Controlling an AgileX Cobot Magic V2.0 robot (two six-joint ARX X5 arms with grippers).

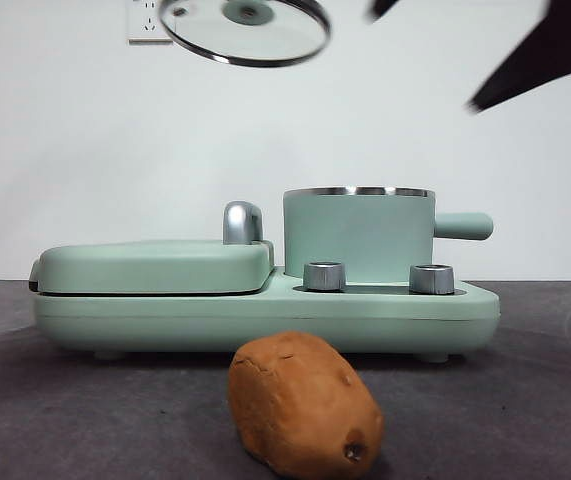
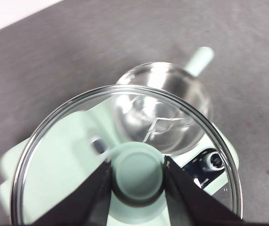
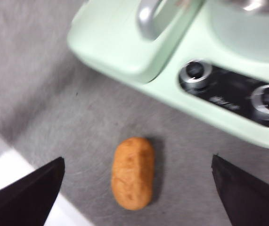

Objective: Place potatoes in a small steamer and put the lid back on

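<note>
1. The left tool (image 2: 138, 175) grips the lid (image 1: 245, 28) by its knob, high above the pot (image 1: 358, 233).
2. The right tool (image 3: 138, 188) hangs open over the potato (image 3: 133, 172), which lies on the counter (image 1: 525, 400).

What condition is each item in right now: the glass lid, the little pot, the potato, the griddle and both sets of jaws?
Glass lid: off the pot, held in the air by its knob.
Small steamer: uncovered, looks empty.
Potato: lying on the table, untouched.
Griddle cover: closed.
Left gripper: shut on the lid's knob.
Right gripper: jaws open, above the potato.
</note>
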